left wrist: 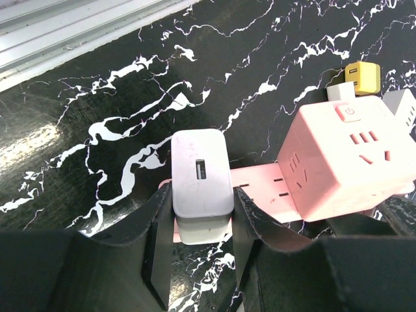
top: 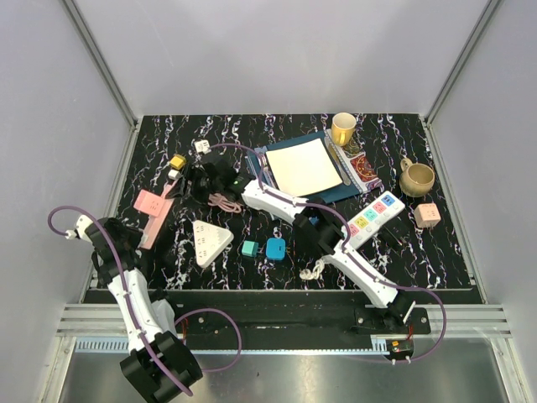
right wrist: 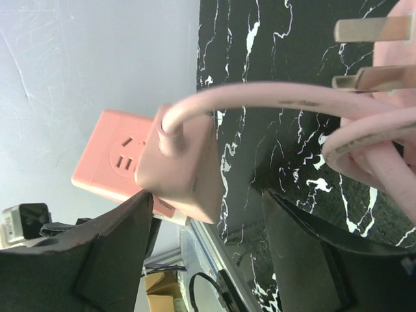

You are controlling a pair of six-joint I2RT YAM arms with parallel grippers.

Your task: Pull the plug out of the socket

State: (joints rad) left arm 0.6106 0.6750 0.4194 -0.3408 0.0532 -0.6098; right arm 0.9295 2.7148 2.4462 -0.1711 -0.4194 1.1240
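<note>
Table: black marble-patterned top stood between plain grey walls.
Left gripper: sat low at the left side of the table, clenched on the white plug, one black finger pressed on each side of it.
Right gripper: reached across to the far left part of the table with its jaws spread wide; a pink block lay between them, close to the finger seen on the left of the wrist view. Whether it touched that finger, I could not tell.
Pink strip: lay flat on the table, running under the left gripper.
Pink cube: sat on the pink strip, just beside the white plug but apart from it, button and slots facing up.
White plug: stood upright, seated in the pink strip, its single port facing the camera.
Pink cable: came out of the pink block and curved across the right wrist view, blurred.
Yellow charger: rested on the table beyond the pink cube.
</note>
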